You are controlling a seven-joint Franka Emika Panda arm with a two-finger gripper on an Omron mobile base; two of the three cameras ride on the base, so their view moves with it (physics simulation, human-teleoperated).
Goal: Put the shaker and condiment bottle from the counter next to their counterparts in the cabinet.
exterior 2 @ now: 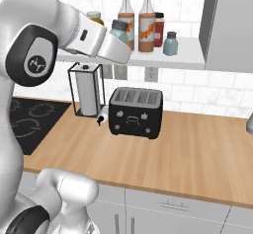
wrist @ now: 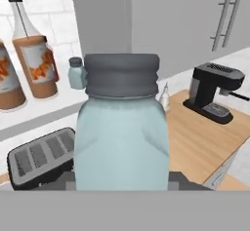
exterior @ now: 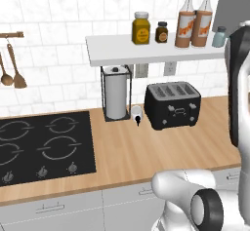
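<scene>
Halfway there: both sauce bottles (exterior: pixel 194 23) stand side by side on the shelf (exterior: pixel 146 49), so the bottle leg looks done. The gripper (wrist: pixel 122 188) is clamped on the shaker (wrist: pixel 122 127), upright between its fingers and raised to shelf height. Ahead of the fingers waits the twin shaker (wrist: pixel 76 72); setting the held one beside it remains.

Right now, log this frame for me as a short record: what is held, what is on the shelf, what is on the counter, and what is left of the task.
held: shaker, jaws shut on it, in the air above the toaster
shelf: two sauce bottles side by side, twin shaker, yellow jar, brown jar
counter: toaster, paper towel holder, hob
left: shaker not yet set beside twin
</scene>
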